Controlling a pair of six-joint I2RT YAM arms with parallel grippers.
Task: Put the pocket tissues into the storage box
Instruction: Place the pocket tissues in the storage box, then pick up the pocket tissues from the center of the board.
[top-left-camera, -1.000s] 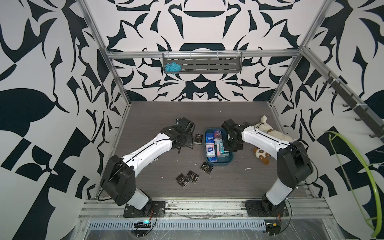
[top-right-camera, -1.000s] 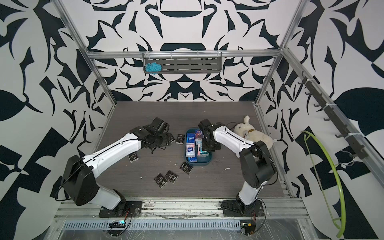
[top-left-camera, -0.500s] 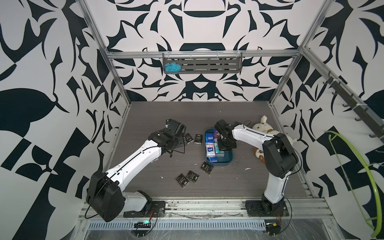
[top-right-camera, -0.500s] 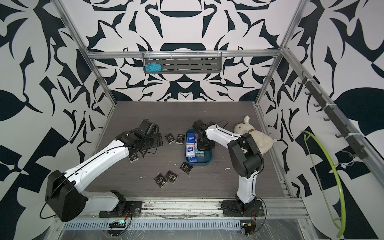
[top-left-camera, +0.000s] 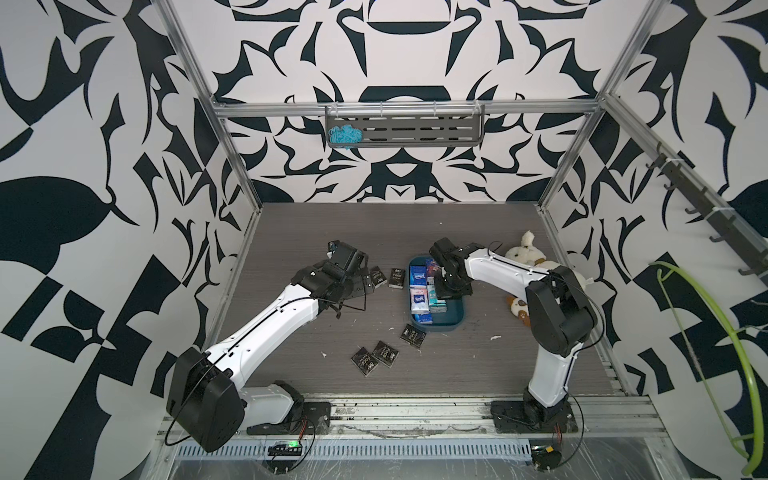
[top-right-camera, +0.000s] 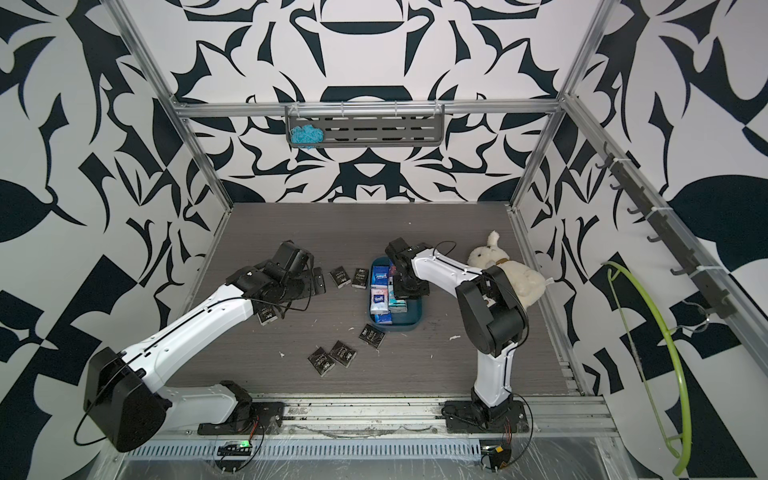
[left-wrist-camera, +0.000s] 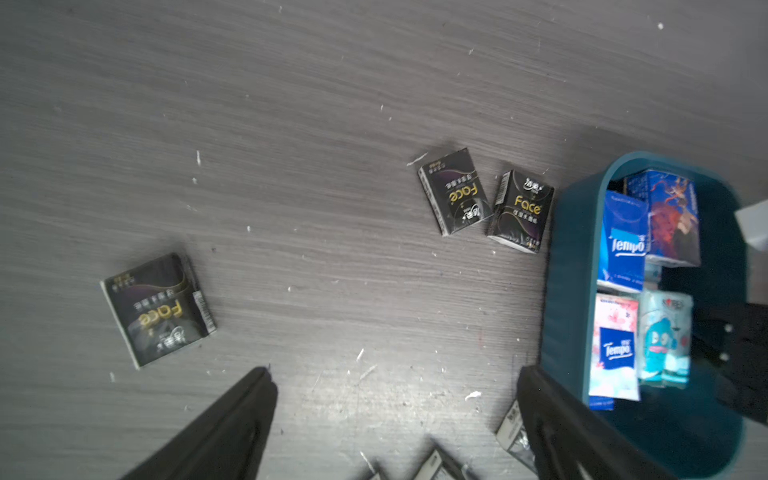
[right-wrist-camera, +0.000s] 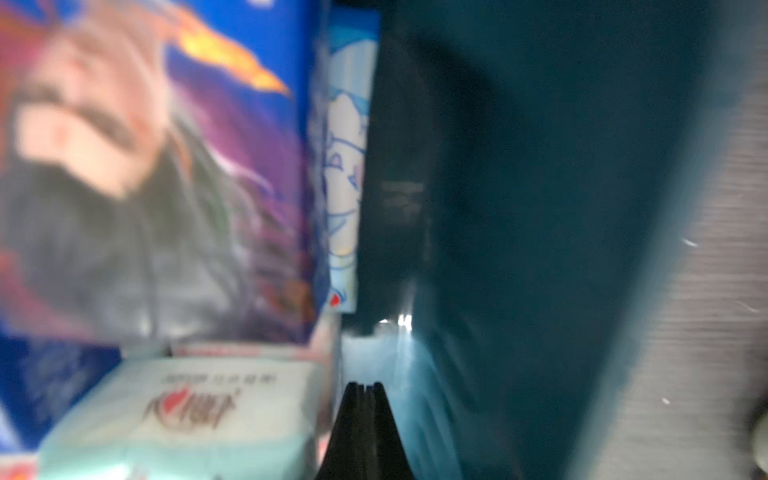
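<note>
The left tool (left-wrist-camera: 395, 374) had just spread fully and held nothing, apparently readied for the black pocket tissues (left-wrist-camera: 455, 193) lying on the table (left-wrist-camera: 291, 124) ahead of it, while the right tool (right-wrist-camera: 365, 388) stayed pressed together inside the storage box (top-left-camera: 451, 316) beside packed packets.

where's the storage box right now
In both top views the storage box sits mid-table, slightly to the robot's right, between two black packets on its left and the plush toy on its right; the shut right gripper reaches into it.
</note>
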